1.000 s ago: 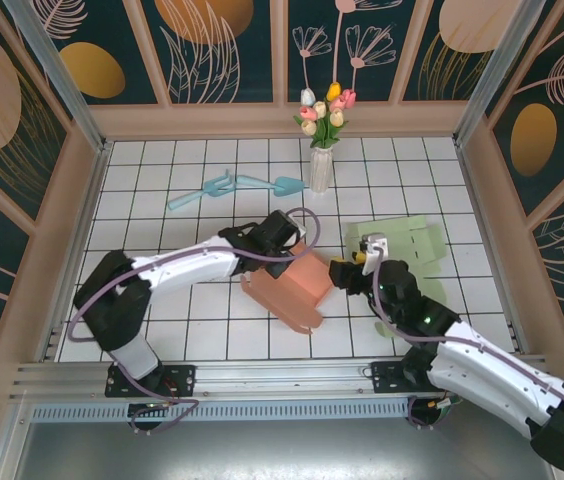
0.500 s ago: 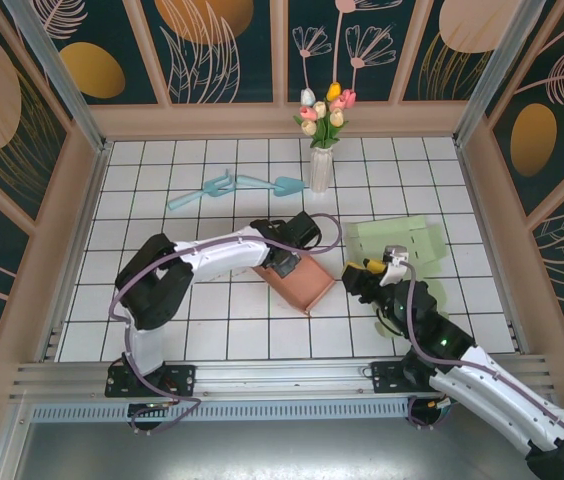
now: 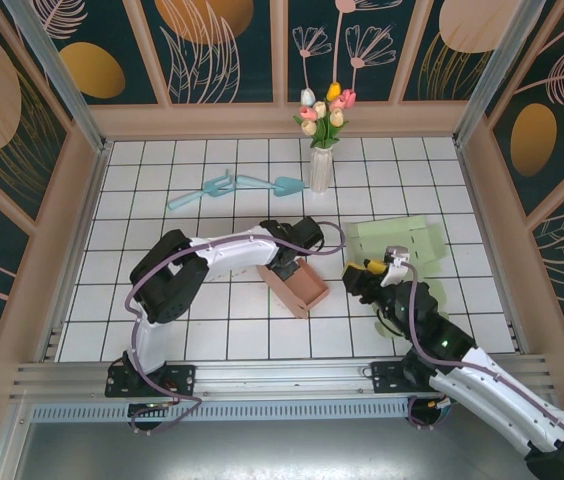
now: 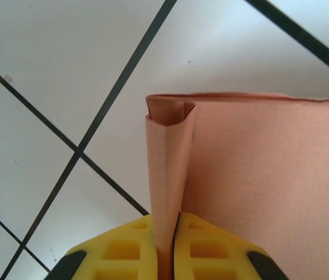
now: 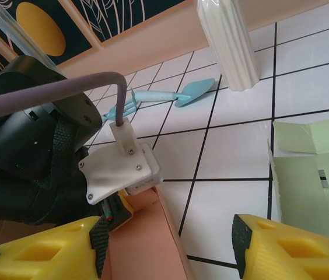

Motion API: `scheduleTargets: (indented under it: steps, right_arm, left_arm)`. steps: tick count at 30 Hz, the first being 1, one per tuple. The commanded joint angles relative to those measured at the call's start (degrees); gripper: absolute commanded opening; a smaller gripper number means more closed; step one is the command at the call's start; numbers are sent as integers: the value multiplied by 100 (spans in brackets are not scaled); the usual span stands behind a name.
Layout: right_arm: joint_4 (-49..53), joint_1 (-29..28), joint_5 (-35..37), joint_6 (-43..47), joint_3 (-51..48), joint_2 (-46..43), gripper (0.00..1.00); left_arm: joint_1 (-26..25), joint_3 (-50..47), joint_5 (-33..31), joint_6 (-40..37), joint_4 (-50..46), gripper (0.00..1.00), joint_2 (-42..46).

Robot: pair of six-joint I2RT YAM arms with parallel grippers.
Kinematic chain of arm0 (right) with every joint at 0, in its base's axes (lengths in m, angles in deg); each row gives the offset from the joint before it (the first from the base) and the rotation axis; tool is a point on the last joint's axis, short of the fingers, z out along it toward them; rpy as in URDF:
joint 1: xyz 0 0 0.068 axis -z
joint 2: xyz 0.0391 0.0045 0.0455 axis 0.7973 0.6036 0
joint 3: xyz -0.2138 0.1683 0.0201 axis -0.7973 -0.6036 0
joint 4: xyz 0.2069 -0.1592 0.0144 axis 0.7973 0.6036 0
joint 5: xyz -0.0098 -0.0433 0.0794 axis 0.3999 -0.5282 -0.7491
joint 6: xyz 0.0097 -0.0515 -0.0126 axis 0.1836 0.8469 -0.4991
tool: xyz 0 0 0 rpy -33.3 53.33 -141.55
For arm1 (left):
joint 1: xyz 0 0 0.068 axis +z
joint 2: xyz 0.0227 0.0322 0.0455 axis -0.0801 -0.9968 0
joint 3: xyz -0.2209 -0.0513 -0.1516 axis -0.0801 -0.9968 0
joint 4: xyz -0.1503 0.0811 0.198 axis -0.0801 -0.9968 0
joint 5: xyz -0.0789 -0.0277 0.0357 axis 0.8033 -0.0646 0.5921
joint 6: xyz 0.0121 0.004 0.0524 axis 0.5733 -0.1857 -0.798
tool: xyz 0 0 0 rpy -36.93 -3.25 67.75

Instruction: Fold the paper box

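Our paper box [image 3: 300, 288] sits on the white tiles well in front of the vase [image 3: 320, 170], on the side nearer the arm bases. It looks like a small pink tray with its walls standing up.

Our left gripper [image 4: 165, 233] is closed tight on one wall of the box. It pinches right next to a corner where the paper is tucked over. We think we hold it there so the wall stands straight and the fold does not pop open.

Our right gripper [image 5: 167, 239] is in front of the vase too, a bit to the right, just beside the box. Its jaws are wide apart and hold nothing. We think it is ready to press or pinch another wall.

A flat green paper [image 3: 402, 240] lies in front of the vase and to the right, apart from the box. We think the box is nearly done.
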Motion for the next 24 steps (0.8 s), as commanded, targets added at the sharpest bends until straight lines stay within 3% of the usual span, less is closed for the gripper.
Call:
scheduleTargets:
  steps: [1, 6, 15, 20, 24]
  right_arm:
    - [77, 30, 72, -59, -65, -104, 60]
    - [110, 30, 156, -75, -70, -115, 60]
    - [211, 25, 310, -128, -80, -215, 59]
    - [244, 30, 391, -136, -95, -288, 60]
    - [288, 30, 481, -97, -72, -316, 60]
  left_arm:
    - [-36, -54, -560, -222, -166, 9, -310]
    - [-235, -117, -1279, -599, 16, 9, -140]
    - [-625, -173, -1846, -1146, 322, 10, -32]
    - [-683, -273, -1897, -1330, 573, 16, 143]
    - [-689, -101, -1910, -1316, 616, 28, 316]
